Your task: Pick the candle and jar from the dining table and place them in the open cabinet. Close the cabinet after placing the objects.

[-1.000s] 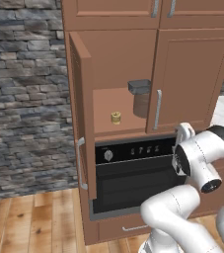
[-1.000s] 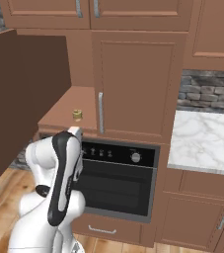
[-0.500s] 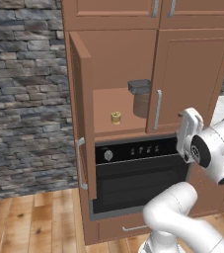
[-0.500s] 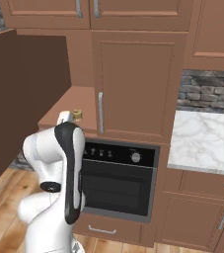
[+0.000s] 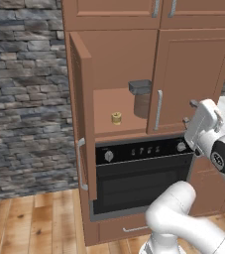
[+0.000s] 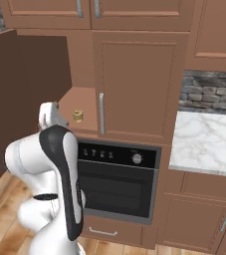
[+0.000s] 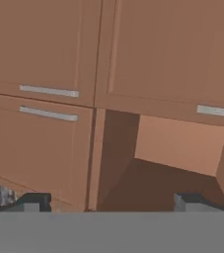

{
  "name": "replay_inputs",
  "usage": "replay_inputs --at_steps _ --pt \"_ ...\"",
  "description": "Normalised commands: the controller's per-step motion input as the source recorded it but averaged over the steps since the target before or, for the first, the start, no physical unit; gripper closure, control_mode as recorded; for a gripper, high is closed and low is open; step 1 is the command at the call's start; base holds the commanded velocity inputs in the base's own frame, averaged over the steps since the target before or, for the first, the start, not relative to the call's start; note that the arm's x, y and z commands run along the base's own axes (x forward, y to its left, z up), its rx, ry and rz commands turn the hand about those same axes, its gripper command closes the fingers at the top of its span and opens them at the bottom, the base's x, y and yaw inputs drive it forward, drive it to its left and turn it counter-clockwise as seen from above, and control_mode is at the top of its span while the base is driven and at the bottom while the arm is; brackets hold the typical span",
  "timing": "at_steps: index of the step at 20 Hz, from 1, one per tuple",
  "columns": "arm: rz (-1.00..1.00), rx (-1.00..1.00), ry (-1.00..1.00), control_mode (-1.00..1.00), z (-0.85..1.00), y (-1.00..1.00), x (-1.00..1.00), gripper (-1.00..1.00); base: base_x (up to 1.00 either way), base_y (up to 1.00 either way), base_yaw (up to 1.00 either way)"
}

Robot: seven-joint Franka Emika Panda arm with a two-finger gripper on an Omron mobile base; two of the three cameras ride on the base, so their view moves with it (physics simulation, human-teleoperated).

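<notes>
The tall brown cabinet (image 5: 188, 74) has its left door (image 5: 82, 114) swung open and its right door shut. On its shelf sits the tiny yellow-gold candle (image 5: 116, 118) (image 6: 77, 115). Behind it stands the grey lidded jar (image 5: 140, 96), partly hidden by the shut door. My gripper (image 5: 189, 112) (image 6: 47, 111) hovers in front of the shut right door, apart from both objects. In the hand view my gripper (image 7: 111, 202) is open with nothing between its fingertips (image 7: 33, 201), and it faces the cabinet's open bay (image 7: 175, 153). The dining table is out of view.
A black-fronted oven (image 5: 139, 171) sits right under the shelf. The open door (image 6: 25, 89) juts out toward me on the left. A white marble counter (image 6: 209, 144) lies to the right, a stone wall (image 5: 25, 99) to the left, and more shut doors above.
My hand has risen and drawn back from the shelf, toward the right in the left base view. The candle, the jar and the doors have not moved.
</notes>
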Motion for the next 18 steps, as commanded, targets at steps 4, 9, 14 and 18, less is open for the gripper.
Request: replay_inputs --at_steps 4,9,14,18 --pt "0.0 -0.06 -0.02 -1.0 0.88 0.0 -0.99 -1.0 0.0 0.0 0.0" --pt "0.0 -0.09 -0.05 -1.0 0.91 0.0 -1.0 -1.0 0.0 0.0 0.0" --pt "0.0 -0.13 -0.09 -1.0 0.84 0.02 -1.0 -1.0 0.0 0.0 0.0" --pt "0.0 -0.22 -0.14 -1.0 0.63 0.31 -1.0 -1.0 0.0 0.0 0.0"
